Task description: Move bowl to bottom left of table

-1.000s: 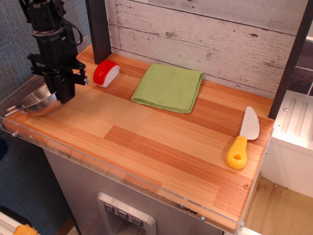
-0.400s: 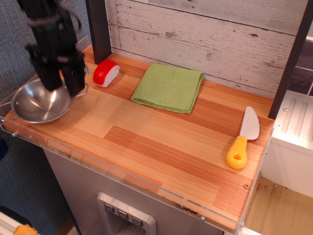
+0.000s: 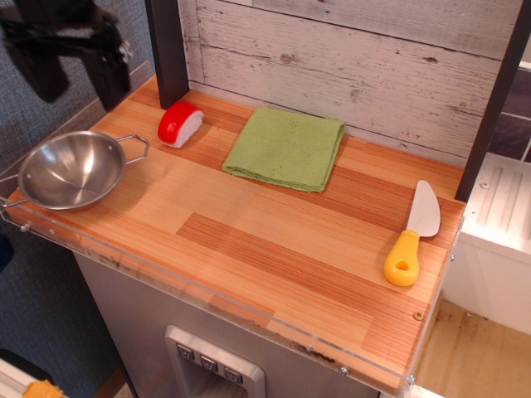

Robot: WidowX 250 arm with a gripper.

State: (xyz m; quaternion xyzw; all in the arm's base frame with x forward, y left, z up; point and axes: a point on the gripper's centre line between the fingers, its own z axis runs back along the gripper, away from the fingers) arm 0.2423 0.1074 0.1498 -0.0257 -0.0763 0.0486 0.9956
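Bowl (image 3: pixel 71 170) now sits free at surface (image 3: pixel 274 240) 8 o'clock corner. End effector (image 3: pixel 73 70) has released and lifted clear, fingers spread wide, empty. Placement looks done.

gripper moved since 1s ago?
Yes. The gripper has gone up and left, away from the bowl; it was down beside the red-and-white piece, now well above it, jaws open.

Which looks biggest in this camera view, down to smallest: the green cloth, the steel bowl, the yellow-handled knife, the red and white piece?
1. Green cloth and steel bowl: too alike to rank.
2. Yellow-handled knife.
3. Red and white piece.
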